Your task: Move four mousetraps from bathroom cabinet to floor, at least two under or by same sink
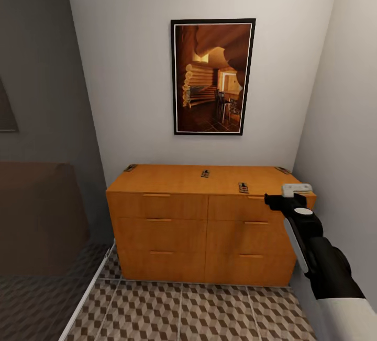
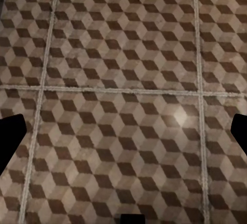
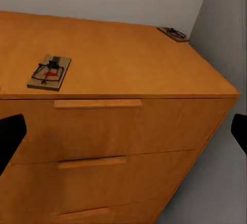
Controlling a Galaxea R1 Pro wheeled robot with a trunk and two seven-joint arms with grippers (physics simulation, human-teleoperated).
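Right gripper (image 1: pixel 289 190) is raised in front of the cabinet's (image 1: pixel 204 226) right front corner, at about the height of its top. Its fingers (image 3: pixel 10 136) sit wide apart at the two edges of the right wrist view, nothing between them: spread and empty.

Four mousetraps lie on the cabinet top. The nearest (image 1: pixel 243 188) lies near the front edge, just ahead of the right gripper and toward the robot's left of it; the right wrist view shows it (image 3: pixel 50 71) flat on the wood above a drawer handle, black wire and a red mark visible. A second (image 1: pixel 283 170) lies at the back right corner, beyond the gripper, close to the side wall; it shows in the right wrist view too (image 3: pixel 173 33). A third (image 1: pixel 205 173) lies mid-top, farther left and back. The fourth (image 1: pixel 130 167) is at the far left back corner, well apart from the gripper.

Left gripper (image 2: pixel 123 131) points down at the bathroom floor (image 2: pixel 118 54), cube-pattern tiles with pale grout. Its fingertips (image 2: pixel 11 134) sit wide apart at the frame edges, empty.

A framed picture (image 1: pixel 212 76) hangs on the wall above the cabinet.
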